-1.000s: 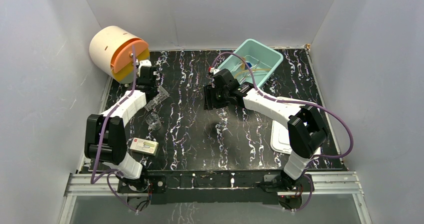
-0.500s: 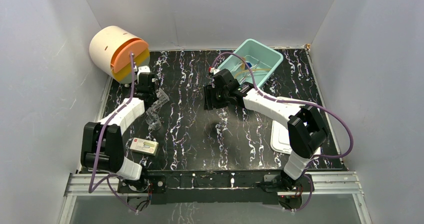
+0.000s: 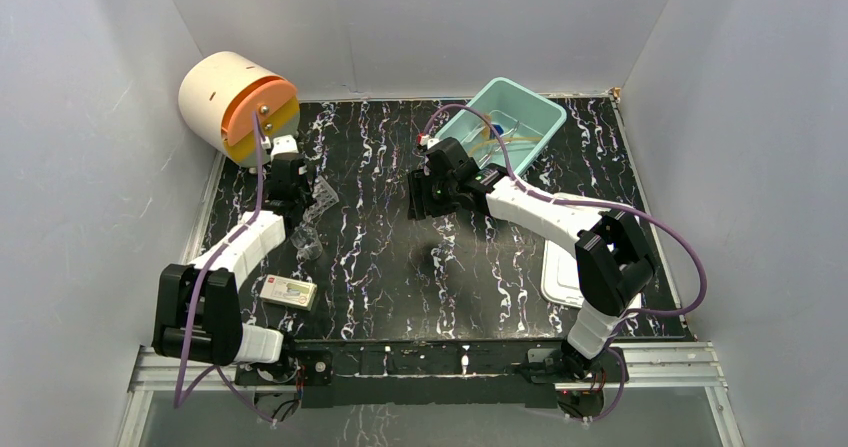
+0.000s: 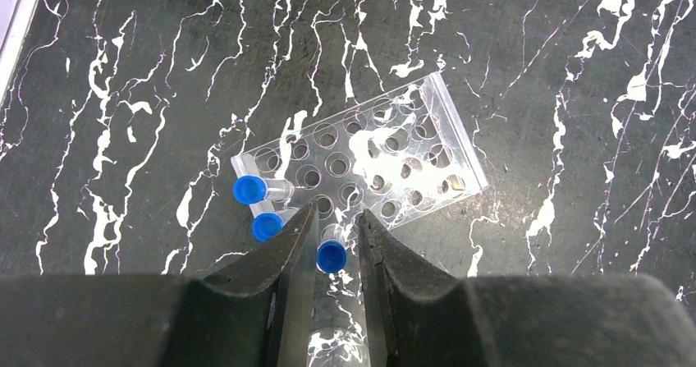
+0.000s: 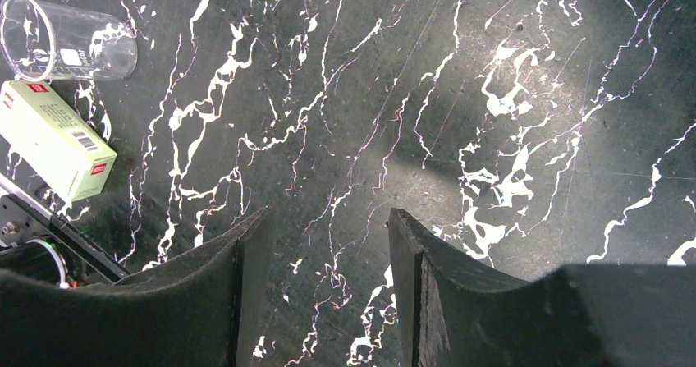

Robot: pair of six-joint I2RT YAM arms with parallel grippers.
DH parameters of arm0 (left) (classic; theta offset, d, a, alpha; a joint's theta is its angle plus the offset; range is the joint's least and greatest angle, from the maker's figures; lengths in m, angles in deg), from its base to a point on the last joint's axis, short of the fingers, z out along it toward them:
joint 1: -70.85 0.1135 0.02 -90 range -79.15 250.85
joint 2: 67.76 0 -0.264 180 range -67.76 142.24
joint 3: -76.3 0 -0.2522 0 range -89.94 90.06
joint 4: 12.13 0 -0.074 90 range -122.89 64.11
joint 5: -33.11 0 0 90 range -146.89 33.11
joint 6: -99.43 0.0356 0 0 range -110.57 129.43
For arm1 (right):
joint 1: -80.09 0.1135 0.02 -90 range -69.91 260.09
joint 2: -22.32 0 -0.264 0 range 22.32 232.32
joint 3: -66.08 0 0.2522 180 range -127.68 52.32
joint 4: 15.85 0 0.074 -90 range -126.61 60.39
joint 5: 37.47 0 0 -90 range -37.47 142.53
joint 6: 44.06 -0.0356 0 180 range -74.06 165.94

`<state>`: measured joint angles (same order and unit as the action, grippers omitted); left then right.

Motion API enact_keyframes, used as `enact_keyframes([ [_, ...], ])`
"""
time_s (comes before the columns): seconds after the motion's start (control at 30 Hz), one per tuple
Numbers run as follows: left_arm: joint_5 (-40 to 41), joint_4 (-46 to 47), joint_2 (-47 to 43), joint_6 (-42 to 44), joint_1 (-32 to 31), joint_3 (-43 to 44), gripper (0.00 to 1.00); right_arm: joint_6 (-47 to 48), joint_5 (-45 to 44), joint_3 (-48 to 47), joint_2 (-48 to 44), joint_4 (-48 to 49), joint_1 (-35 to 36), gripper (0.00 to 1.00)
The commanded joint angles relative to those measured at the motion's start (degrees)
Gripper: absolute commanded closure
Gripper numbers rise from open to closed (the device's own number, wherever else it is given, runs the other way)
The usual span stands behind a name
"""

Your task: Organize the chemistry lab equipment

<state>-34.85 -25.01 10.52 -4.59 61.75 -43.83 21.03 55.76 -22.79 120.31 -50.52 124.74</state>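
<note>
A clear rack (image 4: 369,158) lies on the black marble table, with three blue-capped tubes sticking out of its near side. My left gripper (image 4: 338,211) hangs over that side with its jaws close together. One blue-capped tube (image 4: 331,256) lies between them, with a small gap to the right finger. In the top view the left gripper (image 3: 289,189) is beside the rack (image 3: 322,195). A small beaker (image 3: 306,243) lies near it. My right gripper (image 3: 426,199) is open and empty above bare table (image 5: 327,213). The beaker (image 5: 70,48) and a white packet (image 5: 53,141) show at that view's left.
A teal tub (image 3: 530,102) at the back holds tan tubing and blue-tipped tools. A beige drum with an orange face (image 3: 235,102) stands at the back left. A flat white lid (image 3: 558,272) lies at the right. The packet (image 3: 289,292) lies front left.
My left gripper has moved nearer along the table's left side, down over the rack. The rack, the beaker and my right arm have not moved.
</note>
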Motion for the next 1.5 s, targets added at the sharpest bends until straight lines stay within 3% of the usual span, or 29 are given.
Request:
enact_keyframes([
  [0.0, -0.25, 1.14, -2.06, 0.32, 0.23, -0.49, 0.76, -0.05, 0.12, 0.49, -1.16, 1.55, -0.26, 0.40],
  [0.27, 0.51, -0.52, -3.13, 0.58, 0.23, 1.17, 0.78, -0.22, 0.12, 0.67, -1.23, 1.74, -0.25, 0.40],
  [0.53, 0.07, -9.30, -4.76, -0.20, 0.23, 9.58, 0.65, -0.28, -0.10, 0.13, -1.79, 1.67, -0.21, 0.39],
  [0.67, 1.85, -19.41, -5.05, -4.45, 0.23, 15.54, 0.57, 0.18, 0.23, -1.14, -1.88, 2.78, 0.97, 0.39],
  [0.87, 3.01, -39.27, -7.94, -16.50, 0.23, 20.28, 0.33, -0.44, -2.54, -6.31, 2.43, 2.12, 6.52, 0.37],
  [1.0, -0.39, -51.67, -11.10, -21.94, 0.31, 20.67, 0.28, -2.43, -4.36, -8.58, 4.94, 2.83, 9.25, 0.37],
  [1.1, -3.50, -56.52, -14.06, -24.21, 0.31, 18.64, 0.32, -4.10, -4.00, -8.15, 5.57, 4.13, 9.45, 0.38],
  [1.23, -5.17, -57.46, -15.81, -26.22, 0.38, 13.62, 0.52, -5.59, -4.70, -7.73, 5.62, 4.29, 9.58, 0.39],
  [1.47, -10.61, -49.10, -14.78, -27.97, 0.40, 4.87, 0.47, -7.20, -5.73, -6.84, 5.33, 4.15, 9.58, 0.40],
])
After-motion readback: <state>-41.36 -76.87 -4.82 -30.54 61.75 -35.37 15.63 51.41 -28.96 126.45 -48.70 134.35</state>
